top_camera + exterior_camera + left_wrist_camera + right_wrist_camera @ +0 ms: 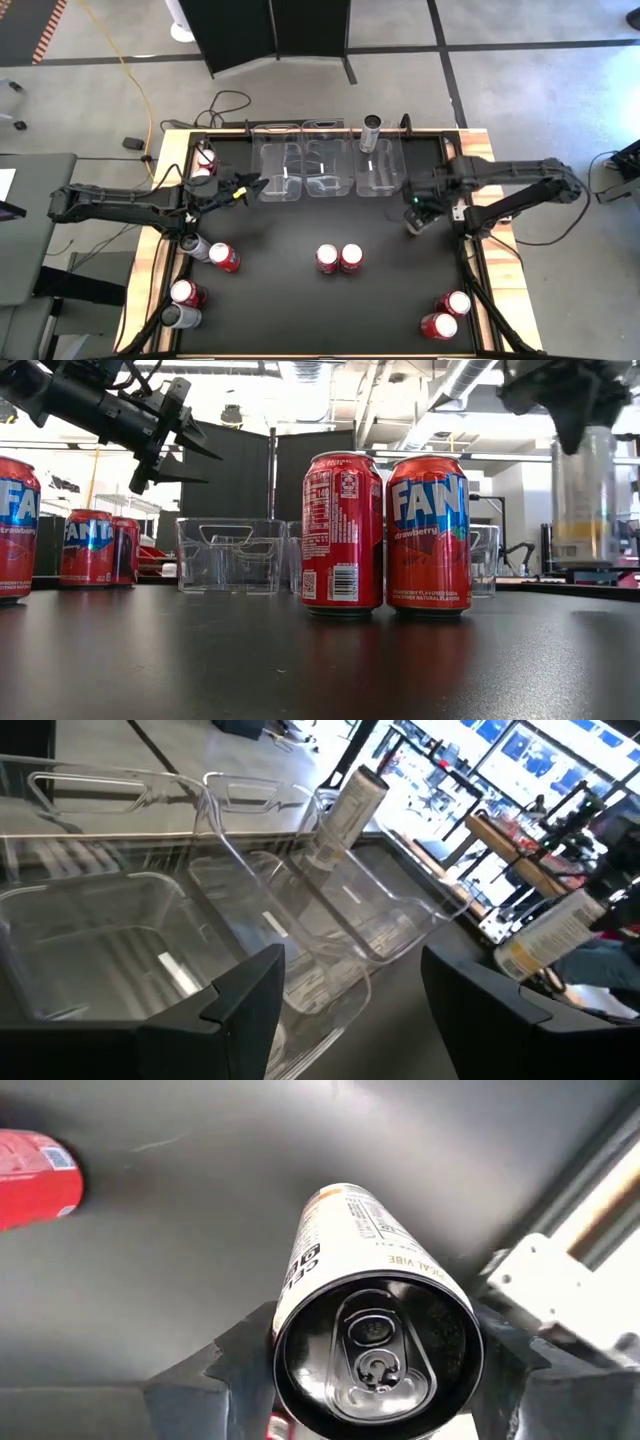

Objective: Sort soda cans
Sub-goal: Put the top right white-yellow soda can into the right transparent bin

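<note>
Near the bench's right edge, short of its far right corner, the right gripper [414, 222] is clamped on a pale slim can [372, 1335], fingers pressed to the 2 sides just under the rim; from the low view it looks lifted clear of the black tabletop [300, 310]. Its label shows "VIBE" and letters that seem to begin "CEL"; more I cannot read.

The left gripper [247, 187] hangs over the far left part of the bench with its fingers partly open and nothing between them, beside the leftmost of 3 clear bins [281, 172] lined along the far edge. A second slim can [372, 132] stands upright at the far end of the right-hand bin [379, 172].

At mid-bench 2 red cans [385, 532] stand side by side, just about touching, printed "FANTA" and "strawberry", 1 turned to show its nutrition panel. More cans lie toward the left edge [212, 252], the near left corner [184, 294] and the near right corner [446, 313]; 1 there [180, 318] has a dark, silvery body.

My judgement: these cans are light, rigid, thin-walled shells, smooth enough to slip and easy to dent if squeezed hard. Whether they are full cannot be told. The safest hold is across the upper body near the stiff rim, fingers on opposite sides. The slim ones are tall and narrow, so they will likely tip readily when set down.
</note>
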